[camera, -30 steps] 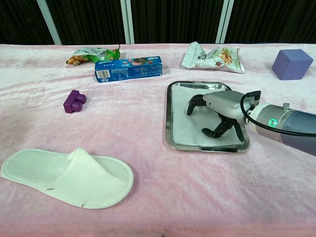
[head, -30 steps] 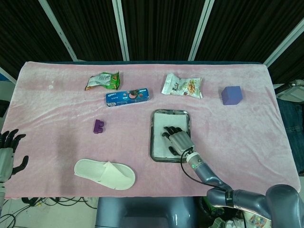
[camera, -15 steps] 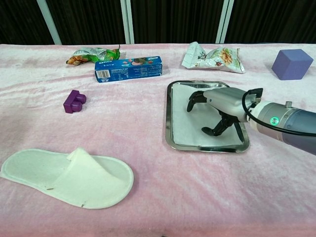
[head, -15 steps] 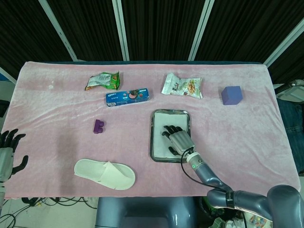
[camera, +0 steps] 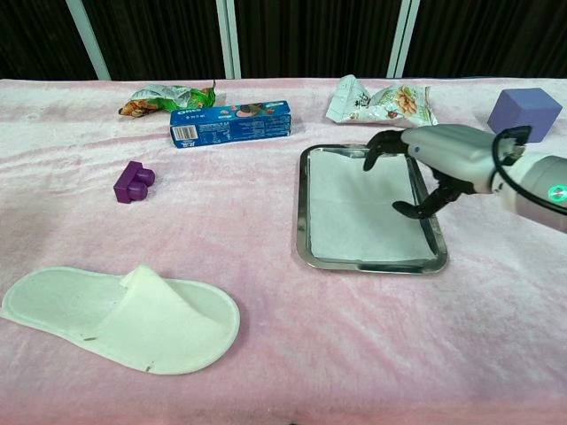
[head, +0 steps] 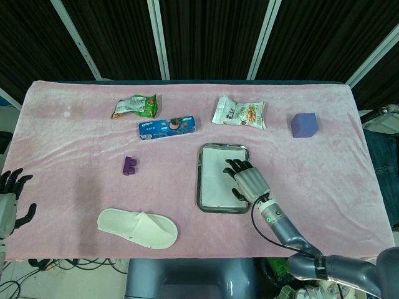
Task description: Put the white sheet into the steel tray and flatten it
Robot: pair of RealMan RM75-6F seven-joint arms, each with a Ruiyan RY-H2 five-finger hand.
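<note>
The steel tray (head: pixel 199 180) (camera: pixel 301 221) sits right of the table's middle. The white sheet (head: pixel 215 177) (camera: pixel 354 212) lies flat inside it, covering nearly all of its floor. My right hand (head: pixel 248 180) (camera: pixel 443 164) hovers over the tray's right rim, raised off the sheet, fingers curved and apart, holding nothing. Its fingertips (camera: pixel 379 143) reach over the sheet's far right corner. My left hand (head: pixel 9 202) hangs off the table's left front corner with fingers spread and empty; the chest view does not show it.
Along the back lie a green snack bag (head: pixel 134 106), a blue biscuit box (head: pixel 168 128), a white snack bag (head: pixel 239 113) and a purple cube (head: pixel 304 124). A small purple block (head: pixel 129 166) sits left of the tray. A white slipper (head: pixel 137 228) lies front left.
My right hand has lifted off the sheet and shifted right, from the tray's middle to above its right rim. The sheet now shows almost whole. The left hand stayed put.
</note>
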